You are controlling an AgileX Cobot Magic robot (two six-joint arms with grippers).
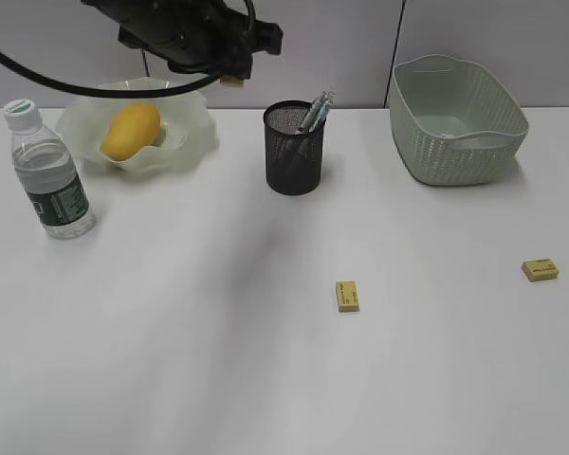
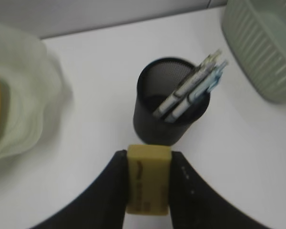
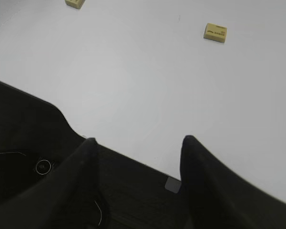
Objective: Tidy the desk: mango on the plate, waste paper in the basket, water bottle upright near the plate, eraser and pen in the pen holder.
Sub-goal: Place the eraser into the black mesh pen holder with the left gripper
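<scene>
1. Yellow rectangular eraser (image 2: 148, 179) is sitting pinched in the left gripper (image 2: 148, 183), just short of the black wire-mesh pen holder (image 2: 170, 102) (wrist view only).
2. Right gripper (image 3: 138, 143) is hanging spread and empty over the white desk (image 3: 148, 81).
3. Exterior view is showing the yellow-orange oval mango (image 1: 130, 131) lying on the ruffled pale green plate (image 1: 192, 133).

Wall (image 1: 493, 28): grey panels, one upright seam.
Dark surface (image 3: 24, 129): possibly floor, blurred.
Small square (image 3: 172, 184): grey, on that dark surface.

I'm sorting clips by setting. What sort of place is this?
Probably an office or lab desk set up for a tidying trial: a plain white desk against grey partition panels, a black mesh pen holder with pens, and yellow erasers lying loose.
</scene>
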